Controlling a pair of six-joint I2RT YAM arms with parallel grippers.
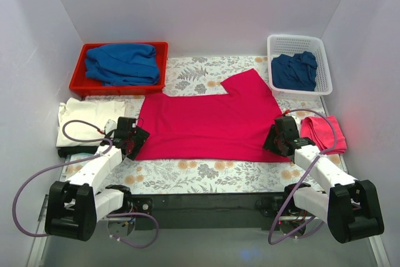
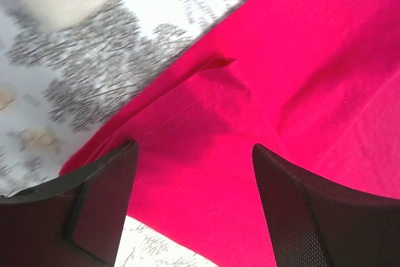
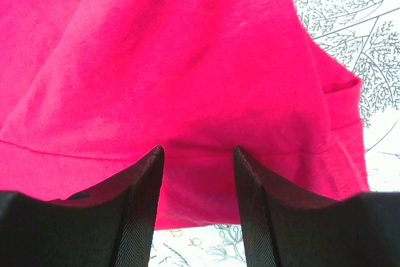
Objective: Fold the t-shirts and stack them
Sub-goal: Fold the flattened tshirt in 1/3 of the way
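1. The crimson shirt lies spread over the middle of the counter. One sleeve reaches toward the far right, and the near hem runs left to right just ahead of both arms.
2. Your left pincer stands wide and holds nothing. It sits over the shirt's near-left corner, where the wrist view shows a stitched hem and a small raised pucker between the fingers.
3. Your right pincer is only half open and empty, astride the near-right corner where the hem meets the side edge.
4. The step in hand looks like taking both near corners for a fold toward the far side. Bring each pincer down until one finger can slide under the hem, so you pinch cloth and not the counter.
5. Bite well inside the stitched hem, since a hold on the very edge would probably slip.
6. Close both sides together and lift evenly, or the hem will likely skew.
7. Mind the neighbours. The cream shirt lies just left of your left pincer and the folded pink shirt just right of the other. Catch neither.
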